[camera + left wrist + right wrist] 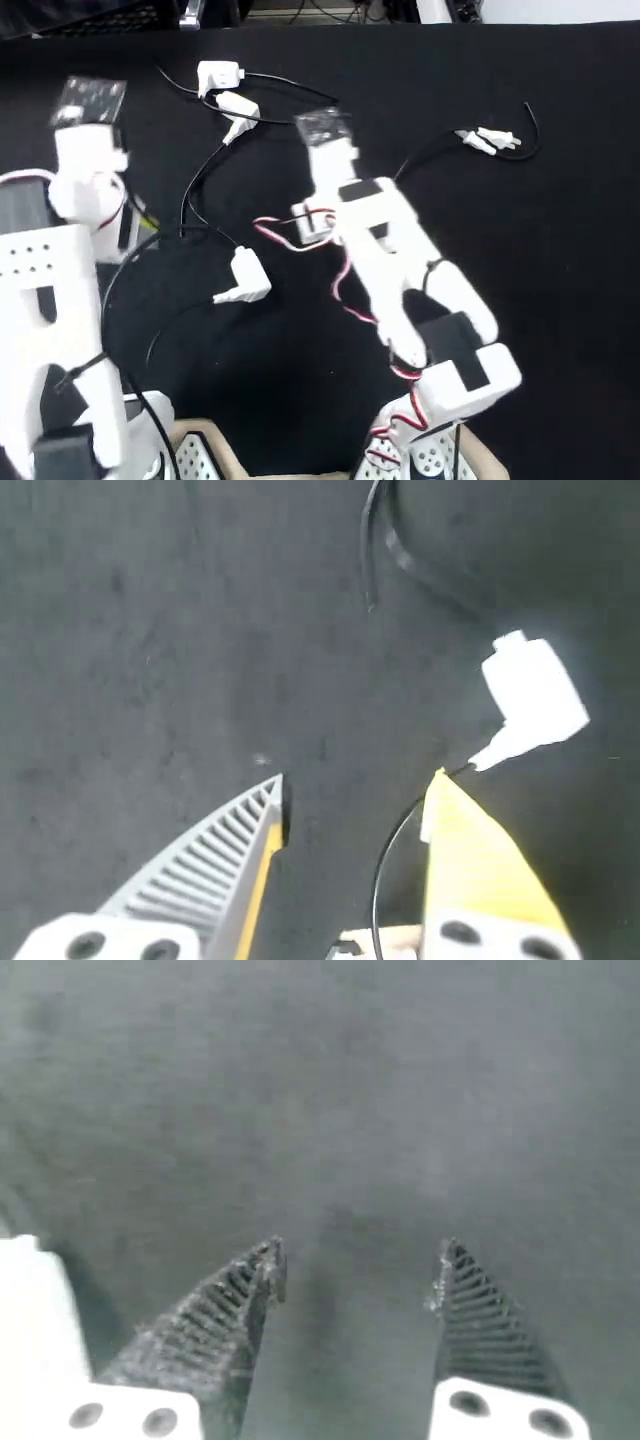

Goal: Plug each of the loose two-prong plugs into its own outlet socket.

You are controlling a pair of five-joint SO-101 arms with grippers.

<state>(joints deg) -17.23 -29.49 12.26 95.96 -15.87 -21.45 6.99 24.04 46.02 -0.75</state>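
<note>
Nearest: left gripper, seen from its own wrist. One ribbed grey finger and one yellow finger stood well apart with nothing between the pads.
- white plug: lay on the black cloth, just beyond the yellow fingertip and outside the gap. Its thin black cord ran back between the fingers, close to the yellow one. Which of the table's plugs it was could not be told.
- right gripper: two dark ribbed fingers spread wide over bare cloth, holding nothing. In the high view it hung over mid-table, towards the far side.
- white body: sat at the edge beside one finger; kind not told.
- mid-table plug: lay loose between the two arms with a cord at each end.
- square white block and angled plug: lay at the far side, just beside each other; whether joined could not be told.
- far-right plug: lay on its cord's end, well apart from the others.
- red-and-white wires: looped along the right arm.
</note>
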